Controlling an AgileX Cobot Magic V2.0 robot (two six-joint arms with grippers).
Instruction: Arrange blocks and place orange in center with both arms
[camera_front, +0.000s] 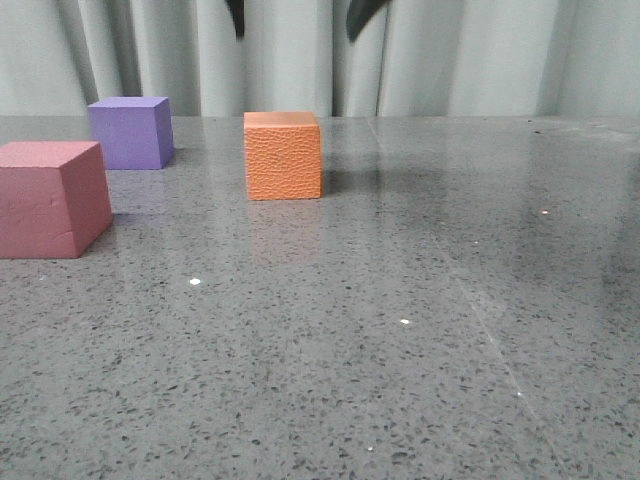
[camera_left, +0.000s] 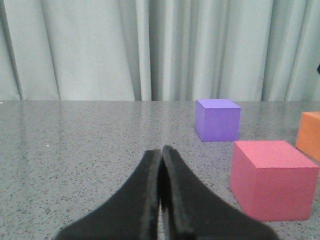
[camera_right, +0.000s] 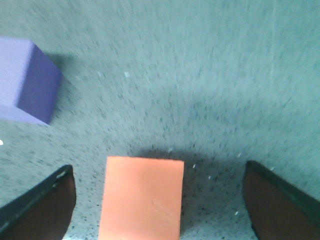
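The orange cube (camera_front: 283, 156) stands on the table in mid view. The purple cube (camera_front: 131, 132) stands behind it to the left, and the pink-red cube (camera_front: 50, 198) is at the left edge, nearer the camera. My right gripper (camera_front: 300, 14) hangs above the orange cube; only its two black fingertips show at the top. In the right wrist view it (camera_right: 157, 172) is open and high above the orange cube (camera_right: 141, 197), which lies between the fingers without touching them. My left gripper (camera_left: 161, 151) is shut and empty, low over the table, left of the pink-red cube (camera_left: 272, 180).
Grey speckled tabletop (camera_front: 400, 350) with a pale curtain (camera_front: 480, 55) behind its far edge. The purple cube also shows in the left wrist view (camera_left: 217, 120) and the right wrist view (camera_right: 27, 82). The orange cube's edge (camera_left: 311, 135) shows at the left wrist view's border.
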